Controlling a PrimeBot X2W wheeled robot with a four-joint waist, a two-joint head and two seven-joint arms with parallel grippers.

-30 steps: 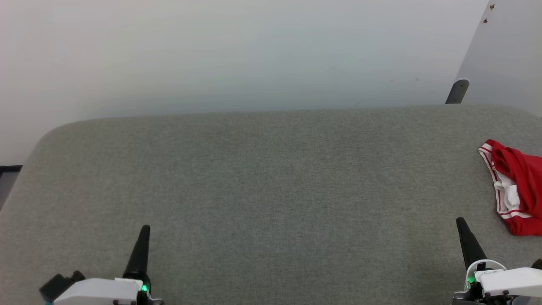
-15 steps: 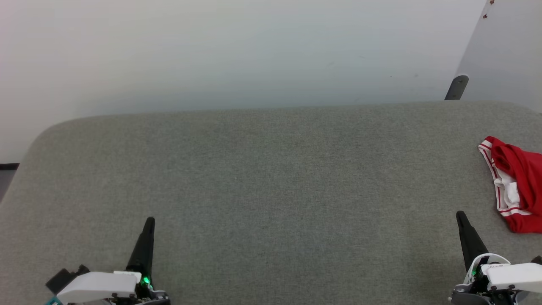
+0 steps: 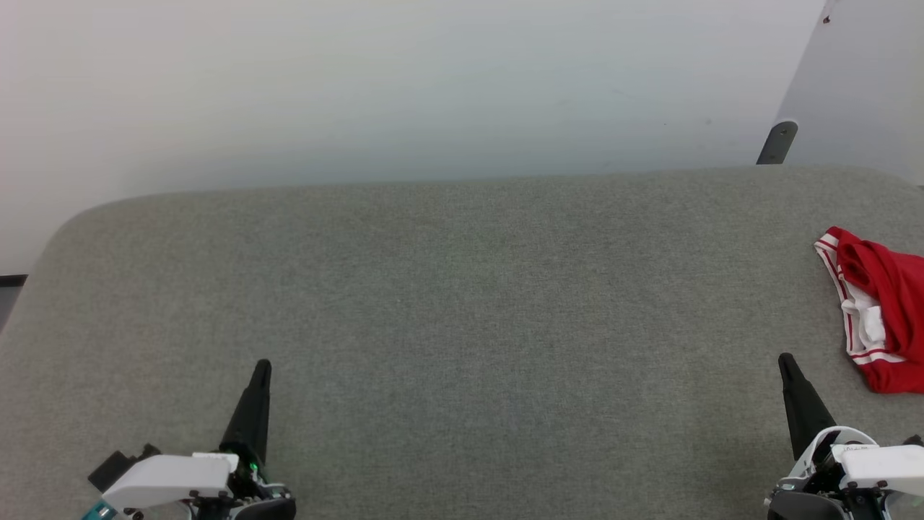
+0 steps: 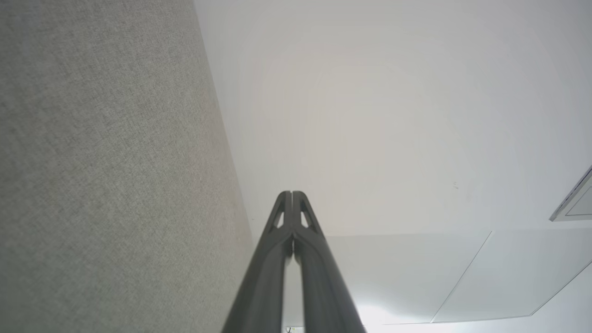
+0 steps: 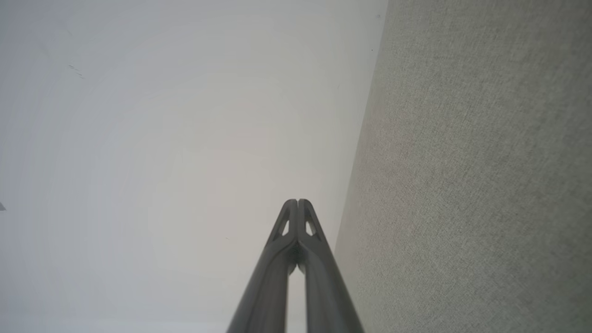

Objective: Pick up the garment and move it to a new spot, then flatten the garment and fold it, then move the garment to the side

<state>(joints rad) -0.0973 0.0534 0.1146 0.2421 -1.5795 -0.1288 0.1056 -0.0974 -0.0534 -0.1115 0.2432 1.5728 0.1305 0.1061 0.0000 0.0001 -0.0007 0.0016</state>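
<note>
Upward by a small step the whole head view has shifted since a second ago, far edge and cloth alike, so the camera has tilted. Beyond that shift the left end effector (image 3: 261,368) has crept a little forward and inward over the counter (image 3: 462,289), while the right end effector (image 3: 784,359) has hardly changed. Each has its two dark fingers pressed together to a single point with nothing between them, and the wrist views show the tips meeting. They sit at the lower corners of the head view, pointing toward the pale wall (image 3: 361,87). The garment (image 3: 884,303) lies crumpled on the counter's right side, cut off by the picture's right border, red with white, red-striped trim turned toward the middle. It is ahead and to the right of the right end effector, apart from it. Grey fabric covers the counter; its far edge runs along the wall and its far left corner is rounded. A wide stretch of grey cloth lies open between the two end effectors and on to the far edge. A pale slanted panel (image 3: 866,72) with a dark bracket (image 3: 778,141) at its foot stands behind the far right edge.
</note>
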